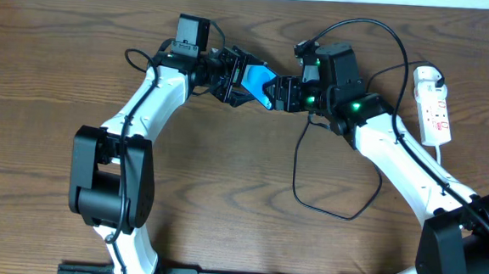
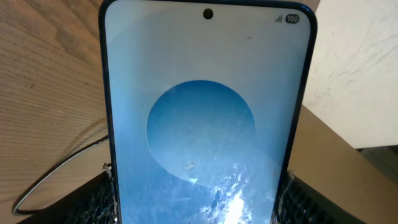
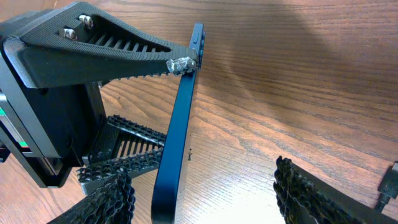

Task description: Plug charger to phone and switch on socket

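Note:
The phone [image 1: 255,76], its screen bright blue, is held off the table at the back centre with my left gripper [image 1: 235,81] shut on it. In the left wrist view the phone [image 2: 205,124] fills the frame, and both fingers [image 2: 99,199] press its long edges. My right gripper [image 1: 274,95] stands open around the phone's other end. The right wrist view shows the phone [image 3: 180,124] edge-on, close to the left finger [image 3: 106,199] and far from the other. The charger's thin black cable [image 1: 295,178] loops on the table. The white socket [image 1: 432,104] lies at the far right.
A white plug [image 1: 427,78] sits in the socket's far end. Thicker black arm cables [image 1: 362,23] arch above the right wrist. A thin black cable [image 2: 50,180] curves over the wood left of the phone. A black piece [image 3: 390,183] shows at the right wrist view's right edge.

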`<state>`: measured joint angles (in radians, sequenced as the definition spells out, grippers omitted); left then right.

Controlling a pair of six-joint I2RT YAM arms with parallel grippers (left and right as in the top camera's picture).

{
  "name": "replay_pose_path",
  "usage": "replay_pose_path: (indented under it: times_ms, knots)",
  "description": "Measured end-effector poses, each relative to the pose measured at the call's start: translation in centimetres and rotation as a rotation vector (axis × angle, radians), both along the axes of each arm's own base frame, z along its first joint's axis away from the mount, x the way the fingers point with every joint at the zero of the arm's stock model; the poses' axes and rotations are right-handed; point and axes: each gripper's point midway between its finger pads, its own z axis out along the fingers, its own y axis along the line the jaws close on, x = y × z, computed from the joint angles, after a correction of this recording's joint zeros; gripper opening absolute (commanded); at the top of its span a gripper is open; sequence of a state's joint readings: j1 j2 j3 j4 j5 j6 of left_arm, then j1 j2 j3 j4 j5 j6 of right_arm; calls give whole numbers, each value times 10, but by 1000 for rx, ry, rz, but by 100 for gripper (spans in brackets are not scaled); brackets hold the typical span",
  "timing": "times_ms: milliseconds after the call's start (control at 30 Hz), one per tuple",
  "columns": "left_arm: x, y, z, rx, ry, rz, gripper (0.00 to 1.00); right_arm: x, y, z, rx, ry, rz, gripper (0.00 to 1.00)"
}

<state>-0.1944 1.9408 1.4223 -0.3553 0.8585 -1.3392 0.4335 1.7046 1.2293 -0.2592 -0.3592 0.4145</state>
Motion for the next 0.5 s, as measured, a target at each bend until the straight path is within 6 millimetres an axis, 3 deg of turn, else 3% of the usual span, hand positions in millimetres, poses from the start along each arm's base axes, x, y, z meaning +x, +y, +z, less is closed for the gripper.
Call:
replay_pose_path:
  times_ms: [200, 500]
  knots:
    - [0, 0, 0, -2, 3, 2, 49, -2, 7, 2, 6, -9, 8, 69]
    - [-4, -4, 5, -41, 25, -13, 49, 0, 13, 1, 2, -7, -41, 55]
